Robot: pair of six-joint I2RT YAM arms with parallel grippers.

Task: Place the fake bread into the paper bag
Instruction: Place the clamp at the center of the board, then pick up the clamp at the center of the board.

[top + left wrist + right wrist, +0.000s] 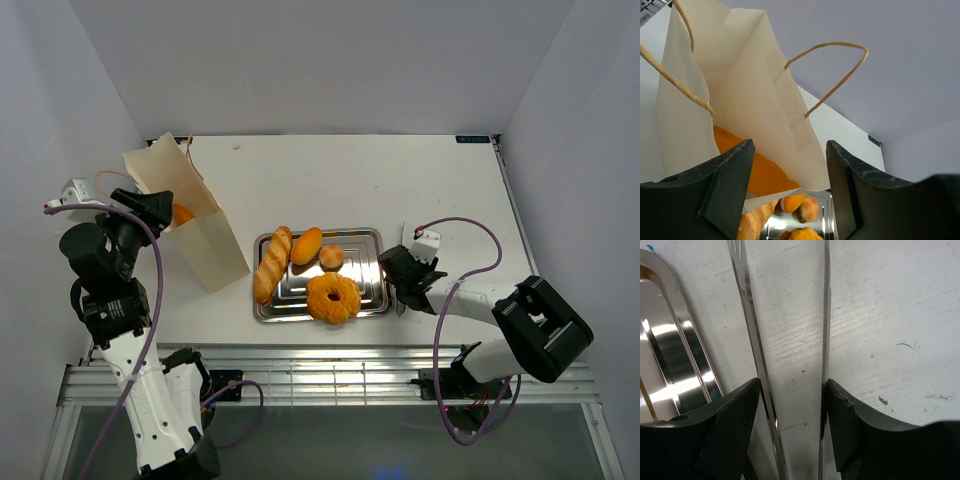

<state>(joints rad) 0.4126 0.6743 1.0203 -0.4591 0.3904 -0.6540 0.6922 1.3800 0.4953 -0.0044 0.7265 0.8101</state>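
The paper bag (200, 225) lies tipped at the left of the table, its mouth toward my left gripper (150, 210). That gripper is open and empty at the mouth, as the left wrist view (790, 145) shows. An orange loaf (747, 167) lies inside the bag (755, 90). On the steel tray (370, 240) lie a baguette (272, 263), an oval roll (306, 245), a small round roll (331, 257) and a ring doughnut (333, 297). My right gripper (408, 280) sits just right of the tray, its fingers pressed against the two arms of the metal tongs (752, 340).
The tray's rim (675, 355) lies just left of the tongs in the right wrist view. White walls enclose the table on three sides. The bag's cord handles (835, 75) stick out near my left gripper.
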